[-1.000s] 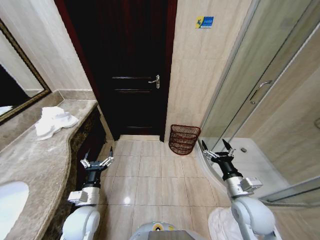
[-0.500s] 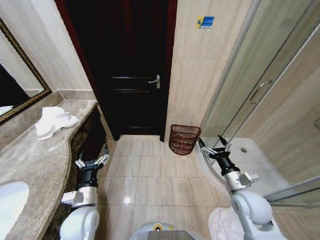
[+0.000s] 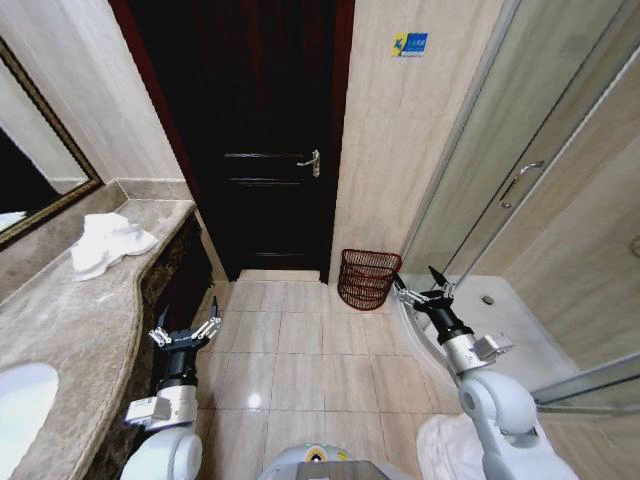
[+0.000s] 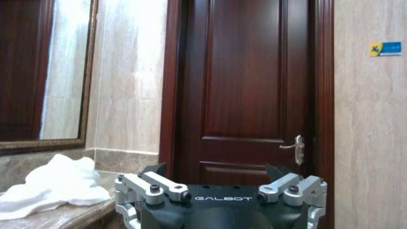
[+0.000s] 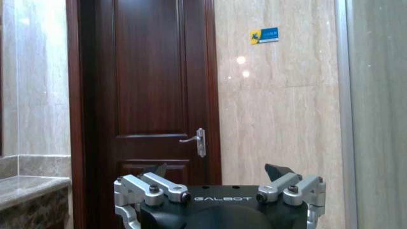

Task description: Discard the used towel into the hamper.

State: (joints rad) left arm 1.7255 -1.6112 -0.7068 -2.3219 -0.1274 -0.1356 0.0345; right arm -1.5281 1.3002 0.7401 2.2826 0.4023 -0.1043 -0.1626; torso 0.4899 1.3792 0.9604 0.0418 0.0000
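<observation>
Fingers spread wide and empty on both grippers: in the head view the left gripper (image 3: 184,332) is held level, high over the tiled floor beside the dark front of the counter (image 3: 70,330), and the right gripper (image 3: 424,291) is held up just right of the hamper (image 3: 367,279), apart from it. The hamper stands on the floor against the beige wall, right of the dark door (image 3: 262,140) and left of the glass shower screen (image 3: 500,150). The towel (image 3: 105,244) lies crumpled on the counter's far end, below the mirror (image 3: 30,170), well apart from both grippers and from the hamper. The left wrist view looks past the left gripper's parted tips to the door with its lever handle (image 4: 294,146); here the towel shows on the counter edge beside the mirror frame, while the hamper falls outside the picture. The right wrist view shows the right gripper's tips likewise apart, the door, the wall with a small blue sign (image 5: 264,35), and a strip of shower glass; towel and hamper lie outside it.
</observation>
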